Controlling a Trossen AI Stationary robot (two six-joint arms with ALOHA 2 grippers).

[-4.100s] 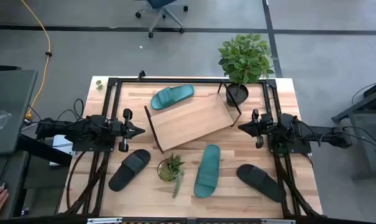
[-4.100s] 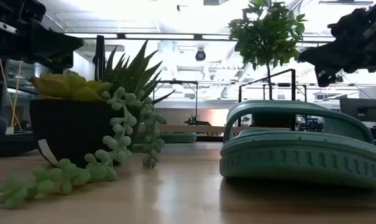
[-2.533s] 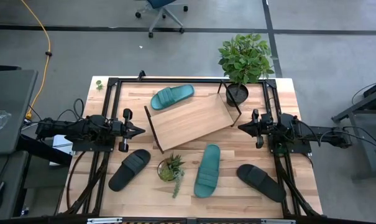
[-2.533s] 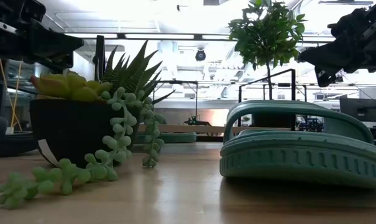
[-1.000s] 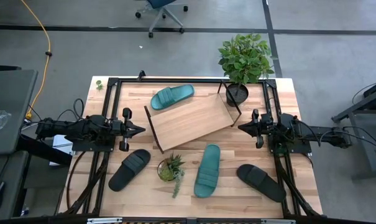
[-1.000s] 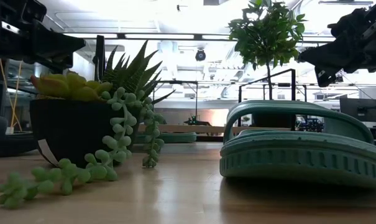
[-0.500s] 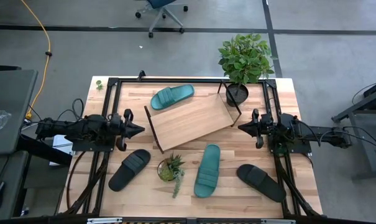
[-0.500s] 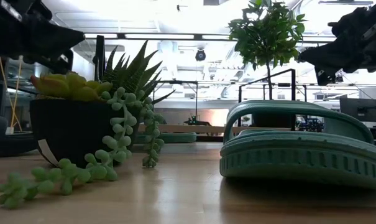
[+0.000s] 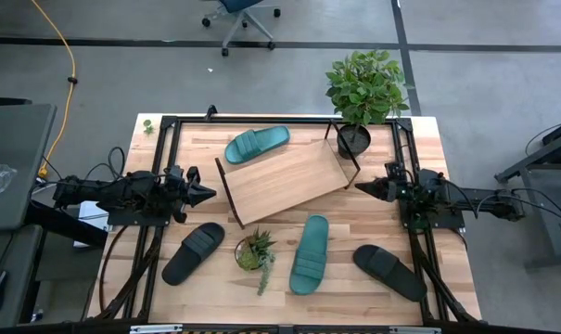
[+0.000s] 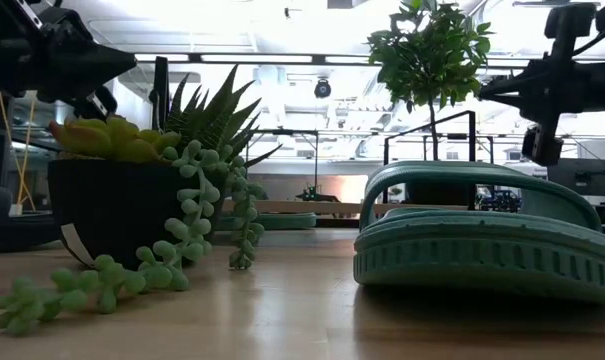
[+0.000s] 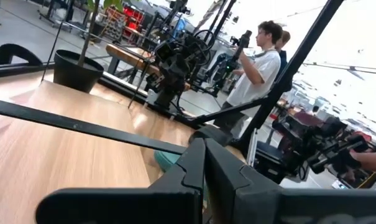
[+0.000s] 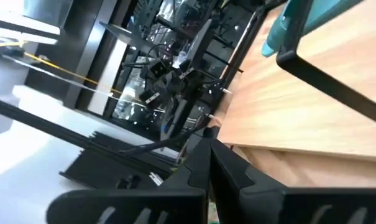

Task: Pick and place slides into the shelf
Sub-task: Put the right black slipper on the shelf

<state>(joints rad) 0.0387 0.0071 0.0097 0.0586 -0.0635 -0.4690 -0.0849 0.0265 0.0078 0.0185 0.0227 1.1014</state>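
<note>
Four slides ring the empty shelf [image 9: 282, 178], teal [image 9: 257, 144] at 11 o'clock, teal [image 9: 309, 253] at 5, black [image 9: 193, 252] at 7, black [image 9: 388, 271] at 4, small succulent [image 9: 254, 251] between, both claws [image 9: 208, 194] [image 9: 360, 187] clenched, empty.

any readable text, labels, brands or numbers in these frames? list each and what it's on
None readable.
White tag on the dark succulent pot: nothing legible on it.
Teal slide up close in the low view: only moulded ribs on the sole edge, no brand visible.
Black slides, shelf: no markings seen.
Red items behind the person in the left wrist view: too blurred to read.
</note>
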